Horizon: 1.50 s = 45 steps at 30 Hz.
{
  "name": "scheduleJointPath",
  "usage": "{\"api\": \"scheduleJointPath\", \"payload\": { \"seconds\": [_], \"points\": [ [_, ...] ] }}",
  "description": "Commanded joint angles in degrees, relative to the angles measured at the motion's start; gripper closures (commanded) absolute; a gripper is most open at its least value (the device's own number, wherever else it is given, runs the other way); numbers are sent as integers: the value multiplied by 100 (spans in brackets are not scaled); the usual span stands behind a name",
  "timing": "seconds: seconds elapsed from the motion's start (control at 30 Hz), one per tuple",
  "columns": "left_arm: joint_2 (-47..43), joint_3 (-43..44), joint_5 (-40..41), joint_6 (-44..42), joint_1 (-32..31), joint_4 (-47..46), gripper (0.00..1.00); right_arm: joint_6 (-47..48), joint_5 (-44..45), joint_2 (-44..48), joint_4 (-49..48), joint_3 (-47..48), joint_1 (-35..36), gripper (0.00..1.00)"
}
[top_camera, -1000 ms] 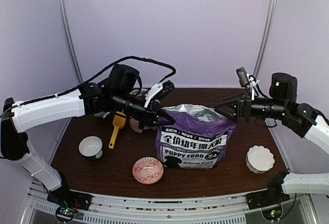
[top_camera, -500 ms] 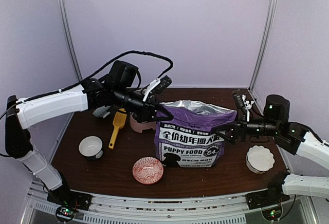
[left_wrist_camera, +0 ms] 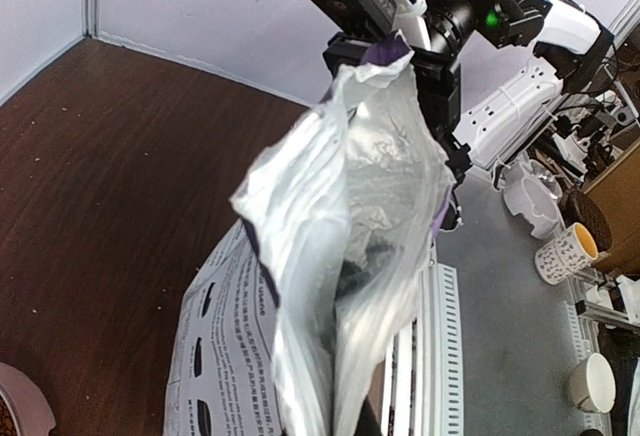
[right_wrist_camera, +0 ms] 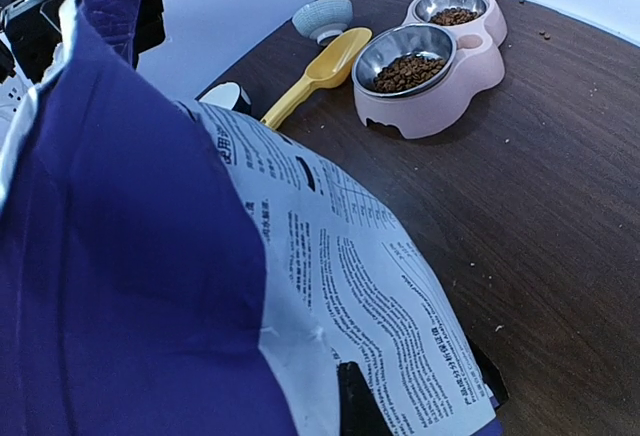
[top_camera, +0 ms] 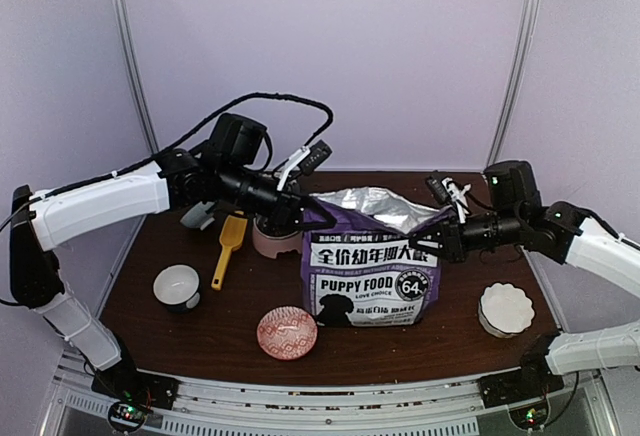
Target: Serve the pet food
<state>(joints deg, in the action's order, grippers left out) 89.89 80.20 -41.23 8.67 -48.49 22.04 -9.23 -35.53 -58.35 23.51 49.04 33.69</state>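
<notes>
Pinches left top corner of large purple foil-lined puppy-food bag (top_camera: pixel 370 281) with left end effector (top_camera: pixel 310 218), right corner with right end effector (top_camera: pixel 421 247).

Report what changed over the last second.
The right gripper, open beside the top right corner, dipped, came in and closed on the puppy food bag's right edge; the bag's top rose slightly. The left gripper kept its grip on the left corner. The yellow scoop and bowls stayed put.
</notes>
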Motion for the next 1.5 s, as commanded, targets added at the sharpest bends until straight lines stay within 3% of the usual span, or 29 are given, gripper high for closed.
{"api": "scheduleJointPath", "payload": {
  "seconds": [0.0,0.1,0.13,0.23,0.27,0.3,0.47,0.63,0.77,0.93,1.13,1.3,1.4,1.47],
  "points": [
    [-398,443,-338,686,-145,-596,100,-130,527,499,436,369,-17,91],
    [-393,207,-398,1146,-142,-1051,100,-202,810,747,573,310,-29,77],
    [-375,118,-369,1182,-139,-1098,100,-236,919,823,594,277,-29,66],
    [-268,65,-283,989,-88,-929,100,-329,1487,1031,594,131,-38,13],
    [-240,35,-300,947,-56,-926,100,-349,1691,1079,586,98,-50,2],
    [-213,0,-317,906,-6,-933,100,-383,1834,1102,596,113,-70,0],
    [-175,-175,-421,323,141,-978,100,-458,1471,969,561,440,-196,0],
    [-112,-373,-545,145,284,-1097,100,-545,1624,981,-113,620,-197,0],
    [-116,-377,-514,41,287,-1059,100,-511,1039,646,-456,908,-176,0],
    [-170,-353,-479,-118,287,-975,100,226,715,-487,614,2002,196,0],
    [-190,-300,-336,-213,287,-903,100,1429,628,-1652,1794,3260,1201,0],
    [-233,-284,-302,-281,286,-851,100,2001,1069,-2472,2735,4118,1647,0],
    [-309,-307,-276,-348,287,-826,100,2144,1691,-2648,2921,4313,1798,10],
    [-358,-343,-350,-394,287,-836,99,2195,2107,-2644,2928,4316,1832,28]
  ]
}}
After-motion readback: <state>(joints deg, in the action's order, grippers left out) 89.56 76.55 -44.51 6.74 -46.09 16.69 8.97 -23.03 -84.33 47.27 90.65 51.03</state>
